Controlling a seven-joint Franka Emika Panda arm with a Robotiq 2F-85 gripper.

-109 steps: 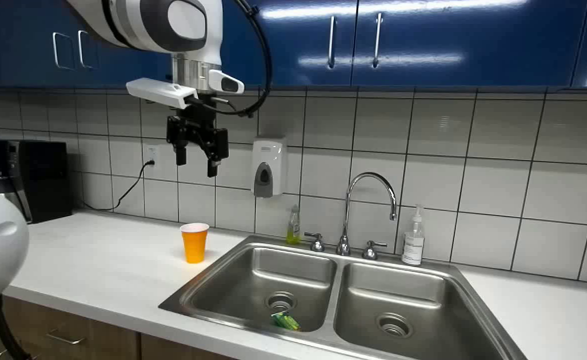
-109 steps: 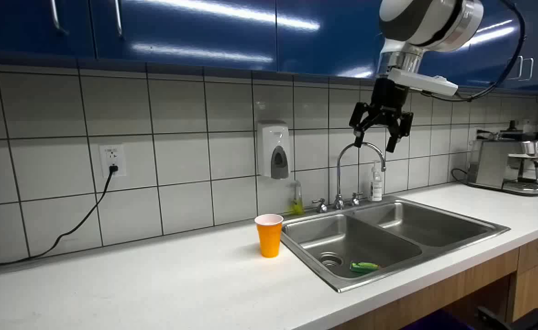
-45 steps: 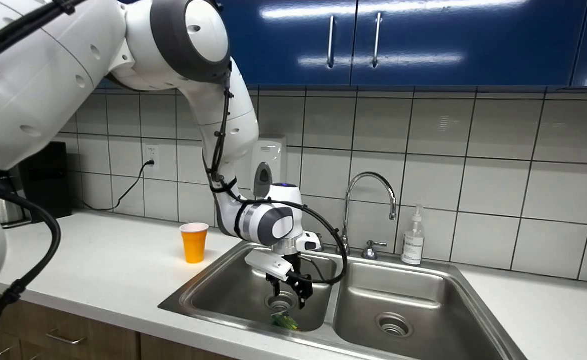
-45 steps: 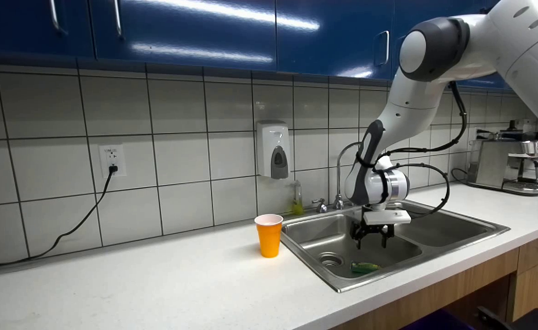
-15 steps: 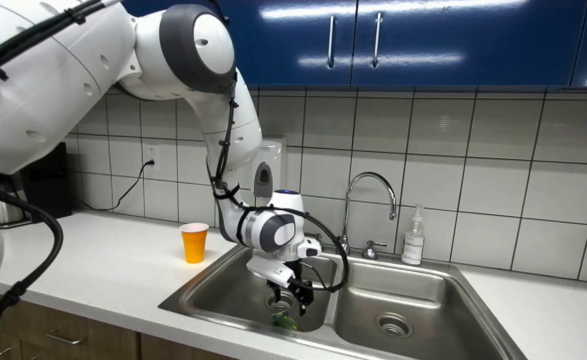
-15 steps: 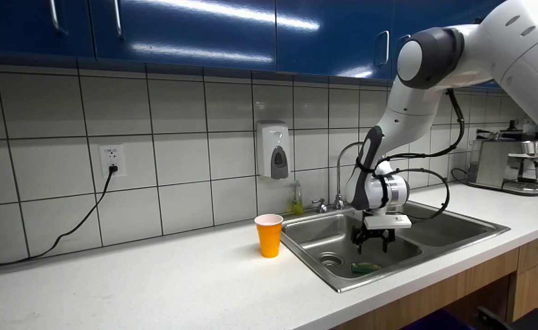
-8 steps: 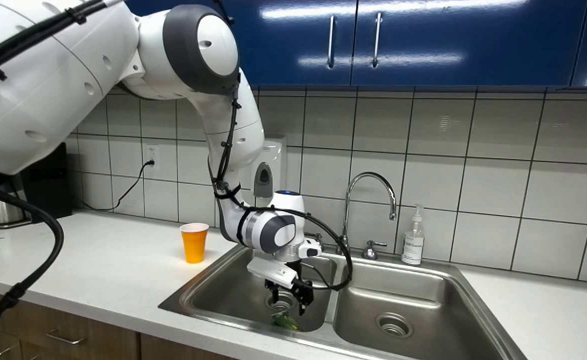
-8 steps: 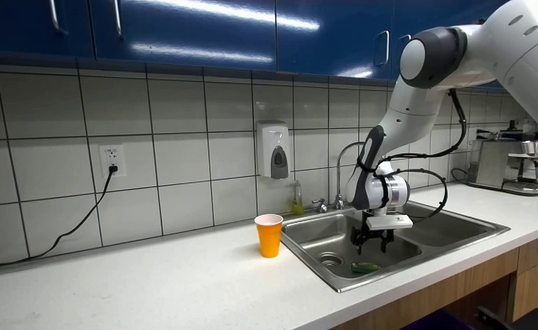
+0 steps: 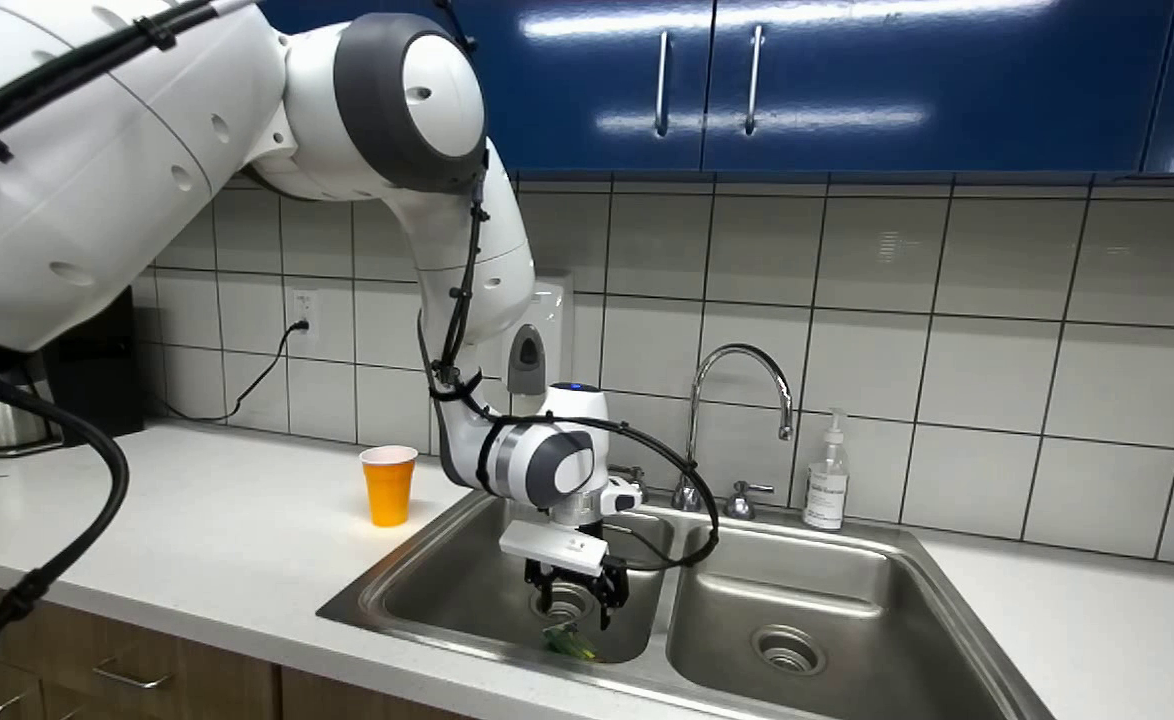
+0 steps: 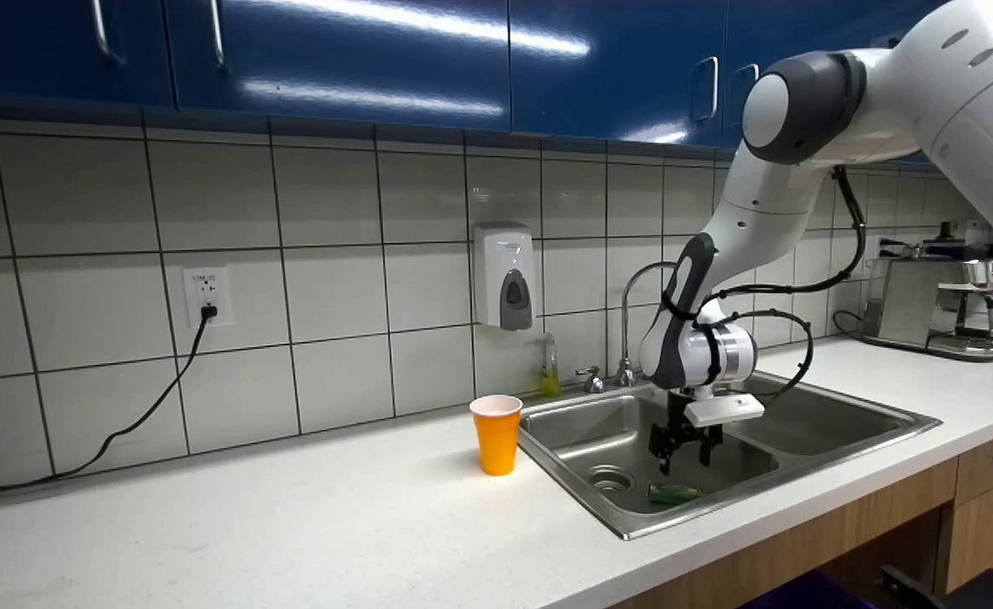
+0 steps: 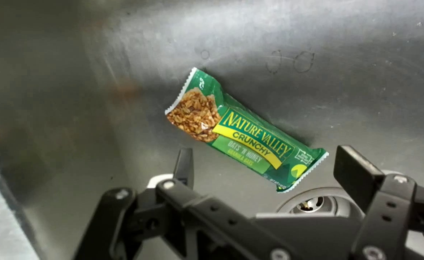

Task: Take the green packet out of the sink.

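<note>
One green packet (image 11: 246,133), printed as a granola bar, lies flat and slantwise toward the near side of the left basin of the sink (image 9: 347,605). Judged light, with slick, thin film over a stiff but crumbly core; take hold gently across the narrow width at mid-length, avoiding the crimped ends. Above and slightly farther, the gripper (image 10: 685,464) hangs with jaws wide apart, holding nothing. The basin drain (image 10: 611,479) lies just beyond the packet.
</note>
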